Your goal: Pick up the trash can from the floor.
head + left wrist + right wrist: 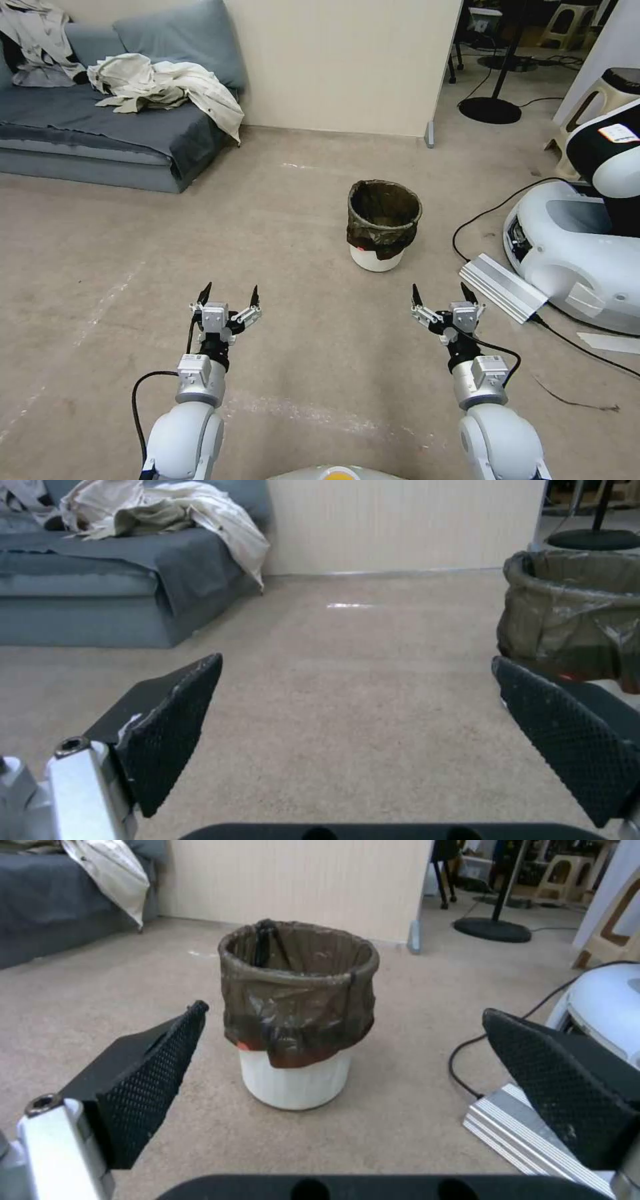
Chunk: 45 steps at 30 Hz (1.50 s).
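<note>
The trash can [382,227] is a small round white bin with a crinkled dark bag folded over its rim. It stands upright on the beige floor [280,220], ahead of me and a little right of centre. In the right wrist view the trash can [297,1015] sits straight in front of the wide-spread black fingers. My right gripper [444,293] hovers open, short of the can and slightly to its right. My left gripper [228,293] is open too, farther left, with nothing between its fingers. The left wrist view catches the trash can [573,615] at its edge.
A grey sofa [100,133] with crumpled pale clothes fills the back left. A beige wall panel [340,67] stands behind the can. Right of it lie a ribbed metal block [501,287], black cables [493,210] and another white robot base [580,247]. A beige stool [600,100] stands behind.
</note>
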Available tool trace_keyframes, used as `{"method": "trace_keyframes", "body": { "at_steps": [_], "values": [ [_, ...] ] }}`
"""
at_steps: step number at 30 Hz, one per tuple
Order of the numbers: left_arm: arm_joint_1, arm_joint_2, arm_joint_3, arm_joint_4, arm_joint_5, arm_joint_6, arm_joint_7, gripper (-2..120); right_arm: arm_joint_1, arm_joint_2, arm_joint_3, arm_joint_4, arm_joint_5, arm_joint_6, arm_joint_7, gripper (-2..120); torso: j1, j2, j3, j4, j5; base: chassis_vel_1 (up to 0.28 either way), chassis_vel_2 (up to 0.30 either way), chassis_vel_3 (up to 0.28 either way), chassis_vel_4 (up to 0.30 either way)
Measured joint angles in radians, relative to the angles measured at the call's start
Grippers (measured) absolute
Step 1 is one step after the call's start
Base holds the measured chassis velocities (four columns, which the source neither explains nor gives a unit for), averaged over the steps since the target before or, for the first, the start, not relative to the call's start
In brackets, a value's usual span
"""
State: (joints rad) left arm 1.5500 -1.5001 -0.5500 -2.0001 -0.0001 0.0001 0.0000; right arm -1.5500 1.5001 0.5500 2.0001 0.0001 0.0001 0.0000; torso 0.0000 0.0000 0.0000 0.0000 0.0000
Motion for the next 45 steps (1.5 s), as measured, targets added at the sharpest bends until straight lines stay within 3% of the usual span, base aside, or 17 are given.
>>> {"method": "trace_keyframes", "body": {
  "at_steps": [17, 21, 23, 27, 34, 45],
  "values": [
    [0.000, 0.000, 0.000, 0.000, -0.002, 0.003, 0.000, 100, -0.004, -0.002, 0.003, 0.014, 0.009, -0.013, 0.000, 100, 0.000, 0.000, 0.000, 0.0000, 0.0004, 0.000, 0.000, 0.000, 0.000],
    [-0.002, -0.013, -0.006, -0.060, -0.045, 0.069, -0.002, 100, -0.031, -0.022, 0.030, 0.127, 0.078, -0.101, -0.003, 100, 0.000, 0.000, 0.000, -0.0001, -0.0001, 0.000, 0.000, 0.000, 0.000],
    [-0.004, -0.028, -0.014, -0.125, -0.093, 0.145, -0.006, 100, -0.052, -0.037, 0.049, 0.206, 0.126, -0.162, -0.006, 100, 0.000, 0.000, 0.000, -0.0003, -0.0004, 0.000, 0.000, 0.000, 0.000],
    [-0.007, -0.051, -0.031, -0.231, -0.169, 0.261, -0.008, 100, -0.061, -0.066, 0.059, 0.219, 0.166, -0.114, -0.010, 100, 0.000, 0.000, 0.000, -0.0002, 0.0002, 0.000, 0.000, 0.000, 0.000],
    [0.023, -0.013, -0.096, -0.255, -0.182, 0.240, 0.028, 100, -0.061, -0.094, 0.066, 0.194, 0.207, -0.050, -0.019, 100, 0.000, 0.000, 0.000, 0.0000, -0.0001, 0.000, 0.000, 0.000, 0.000],
    [0.020, -0.014, -0.101, -0.238, -0.203, 0.232, 0.044, 100, -0.059, -0.095, 0.064, 0.175, 0.224, -0.021, -0.017, 100, 0.000, 0.000, 0.000, 0.0000, 0.0000, 0.000, 0.000, 0.000, 0.000]
  ]
}}
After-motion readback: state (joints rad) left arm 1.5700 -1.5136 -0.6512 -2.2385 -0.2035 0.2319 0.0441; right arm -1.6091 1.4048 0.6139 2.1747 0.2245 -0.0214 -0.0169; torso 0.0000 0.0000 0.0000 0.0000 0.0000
